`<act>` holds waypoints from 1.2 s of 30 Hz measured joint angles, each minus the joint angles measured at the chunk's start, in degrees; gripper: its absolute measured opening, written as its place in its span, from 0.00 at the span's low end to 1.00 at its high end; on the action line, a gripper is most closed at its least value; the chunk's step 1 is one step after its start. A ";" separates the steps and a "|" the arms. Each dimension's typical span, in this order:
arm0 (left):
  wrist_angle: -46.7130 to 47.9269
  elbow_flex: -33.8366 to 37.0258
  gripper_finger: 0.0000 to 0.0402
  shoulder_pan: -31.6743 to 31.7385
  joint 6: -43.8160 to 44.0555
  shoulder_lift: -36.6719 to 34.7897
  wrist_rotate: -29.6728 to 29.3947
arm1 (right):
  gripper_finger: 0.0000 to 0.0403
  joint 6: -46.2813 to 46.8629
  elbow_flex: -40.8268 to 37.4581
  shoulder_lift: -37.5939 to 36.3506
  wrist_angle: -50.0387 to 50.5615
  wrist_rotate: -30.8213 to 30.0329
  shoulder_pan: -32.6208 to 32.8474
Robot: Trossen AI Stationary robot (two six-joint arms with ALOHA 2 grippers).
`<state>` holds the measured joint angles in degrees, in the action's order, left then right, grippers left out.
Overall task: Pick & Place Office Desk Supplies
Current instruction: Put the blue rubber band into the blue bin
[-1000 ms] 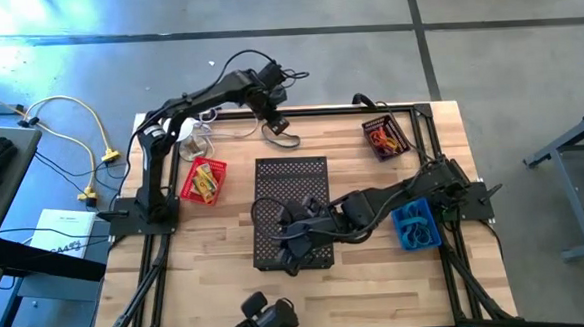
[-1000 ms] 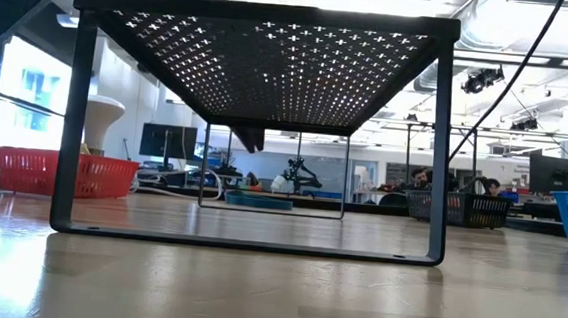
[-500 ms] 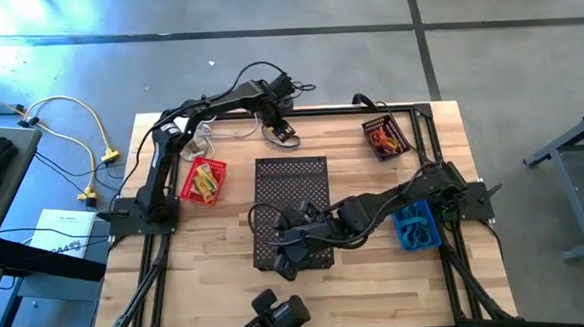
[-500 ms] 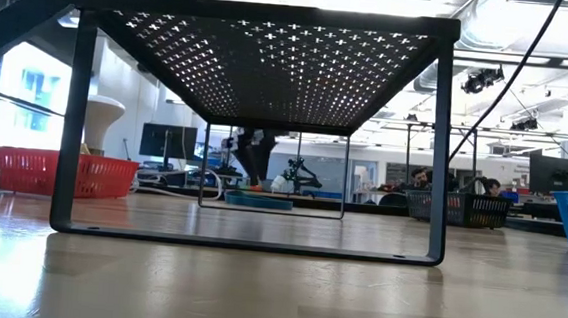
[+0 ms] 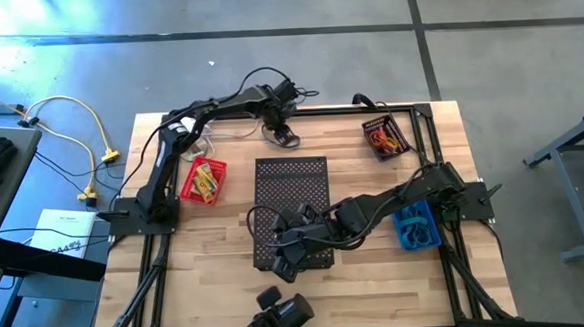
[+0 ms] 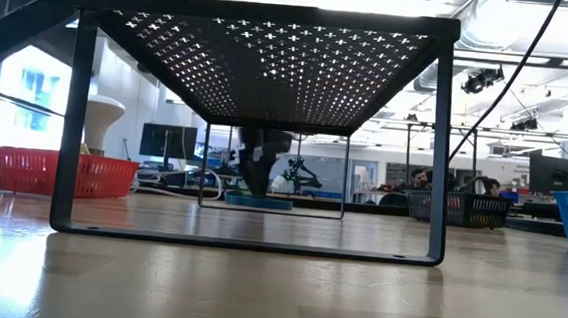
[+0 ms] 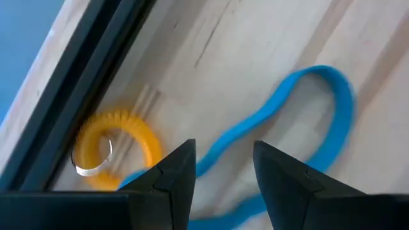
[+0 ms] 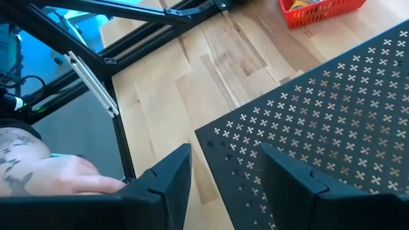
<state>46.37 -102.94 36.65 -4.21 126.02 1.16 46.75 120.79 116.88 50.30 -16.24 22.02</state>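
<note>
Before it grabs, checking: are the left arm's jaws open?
Open: the left gripper shows a clear gap over the blue band, holding nothing.

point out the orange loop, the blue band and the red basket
orange loop [image 7: 148,137], left wrist view, on the ridged upper-right arc of the ring
blue band [image 7: 342,96], left wrist view, on the far bend
red basket [image 5: 187,186], high view, on its left rim

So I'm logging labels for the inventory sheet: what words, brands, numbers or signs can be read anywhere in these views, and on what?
None can be read.
White sheet on the floor left of the table: dark print, too small to read.
Monitor in the room behind: nothing legible on it.
Red basket, blue basket, dark basket, perforated black stand: no labels visible.
</note>
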 joint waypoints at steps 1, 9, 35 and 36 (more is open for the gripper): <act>-0.53 0.00 0.37 -0.10 -1.27 0.49 -0.31 | 0.41 0.00 0.00 0.00 0.00 -0.01 0.00; -0.87 0.07 0.37 -0.47 -7.24 1.39 -0.04 | 0.41 -0.03 0.00 0.00 -0.01 -0.08 0.00; -1.14 0.02 0.01 -0.76 -10.94 2.25 -3.84 | 0.41 -0.38 0.02 1.04 -0.48 1.36 0.00; -1.12 0.02 0.01 -0.95 -11.29 2.25 -4.50 | 0.41 -0.44 0.02 1.24 -0.63 1.32 0.00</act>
<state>45.25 -102.91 35.71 -15.50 128.27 -3.34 46.31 120.81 118.12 49.67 -14.92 22.02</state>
